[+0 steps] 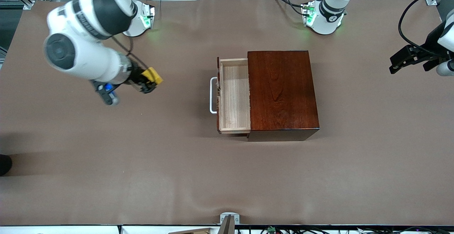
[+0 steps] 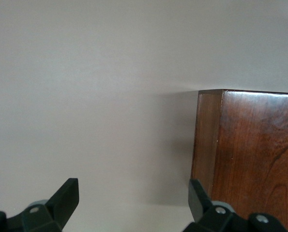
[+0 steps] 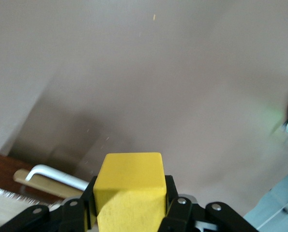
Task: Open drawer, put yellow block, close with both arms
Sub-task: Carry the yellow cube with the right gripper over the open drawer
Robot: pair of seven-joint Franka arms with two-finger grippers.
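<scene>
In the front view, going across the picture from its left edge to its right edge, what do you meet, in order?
Right tool shut on the yellow block → white handle → open drawer → dark wooden box → left tool, open, waiting over the table.

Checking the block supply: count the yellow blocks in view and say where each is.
1. The yellow block is held in the right gripper above the table, toward the right arm's end. The drawer shows none.

Drawer open, yellow block lifted

The pale-wood drawer, with a white bar handle, stands pulled out of its reddish-brown box. The small yellow block is pinched in the right claw above the bench.
</scene>
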